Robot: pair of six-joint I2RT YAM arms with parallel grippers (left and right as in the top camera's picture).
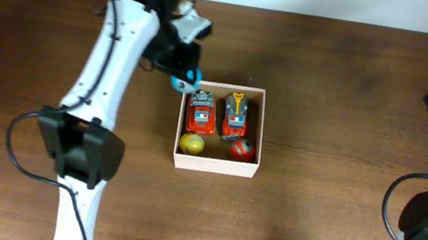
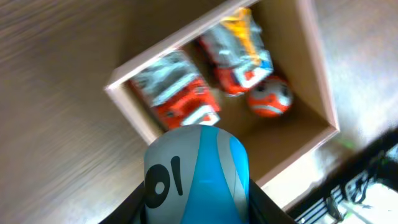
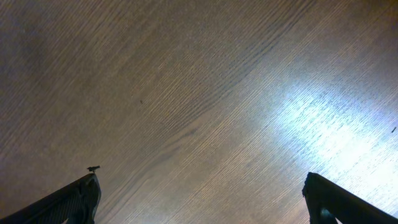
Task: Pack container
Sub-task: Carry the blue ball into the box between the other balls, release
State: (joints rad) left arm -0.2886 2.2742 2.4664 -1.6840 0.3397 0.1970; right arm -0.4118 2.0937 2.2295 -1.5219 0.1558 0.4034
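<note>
Left end effector [image 2: 198, 210]: clamping a blue-grey toy [image 2: 196, 162], seemingly firmly.
Container [image 1: 215, 166]: needing release over floor beside red ball [image 2: 268, 98].
Right end effector [image 3: 202, 193]: gaping, empty.

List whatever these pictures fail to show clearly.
- Blue-and-grey toy in the left gripper: cut by the bottom edge in the left wrist view, tiny overhead; its kind is unclear.
- Yellow ball: hidden behind that toy in the left wrist view.
- Nearer red car: markings blurred in the left wrist view.
- Right gripper: overhead, dark at the frame edge, fingers indistinct.
</note>
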